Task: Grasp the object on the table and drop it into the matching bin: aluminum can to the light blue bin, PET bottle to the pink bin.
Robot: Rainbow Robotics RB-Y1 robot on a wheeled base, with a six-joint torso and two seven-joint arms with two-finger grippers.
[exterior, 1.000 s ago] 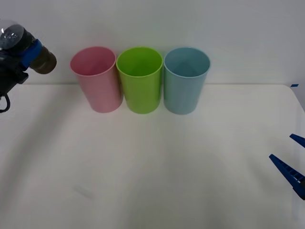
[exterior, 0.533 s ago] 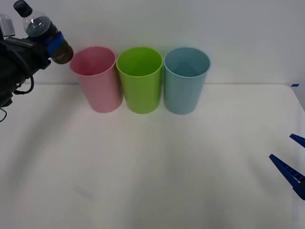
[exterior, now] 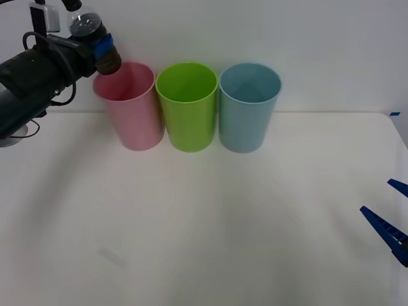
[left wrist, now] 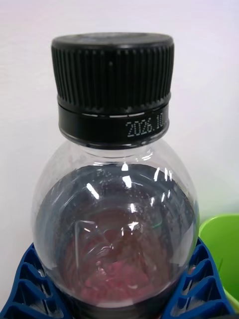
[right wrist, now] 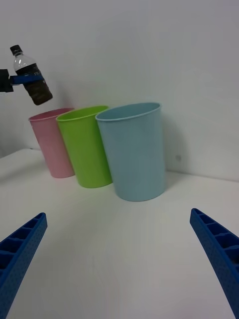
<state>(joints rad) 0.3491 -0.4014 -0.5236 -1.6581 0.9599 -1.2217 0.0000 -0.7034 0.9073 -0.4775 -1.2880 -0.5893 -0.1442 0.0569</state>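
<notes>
The left end effector (exterior: 102,50) is up in the air at about ten o'clock in the front view. Its blue fingers (left wrist: 30,284) are squeezed tight around the PET bottle (exterior: 94,38). The bottle is small and clear, with a dark label around it and a black cap (left wrist: 113,84). It leans a bit, cap pointing up and away. Its bottom end hangs just above the rim of the pink bin (exterior: 129,105), on that bin's nine o'clock side. From the right wrist view the bottle (right wrist: 31,77) is in the air, above the pink bin (right wrist: 51,144) and not touching it.

Three bins stand in a row at the far side of the white desk (exterior: 204,223), at about twelve o'clock. The pink bin is first, the green bin (exterior: 187,105) is in the middle, and the light blue bin (exterior: 248,105) is last. Each bin stands just beside the next one. All three stand upright.

The right end effector (exterior: 390,215) waits low over the desk at about four o'clock, well apart from the bins. Its two blue fingers (right wrist: 219,254) are spread wide and hold nothing.
</notes>
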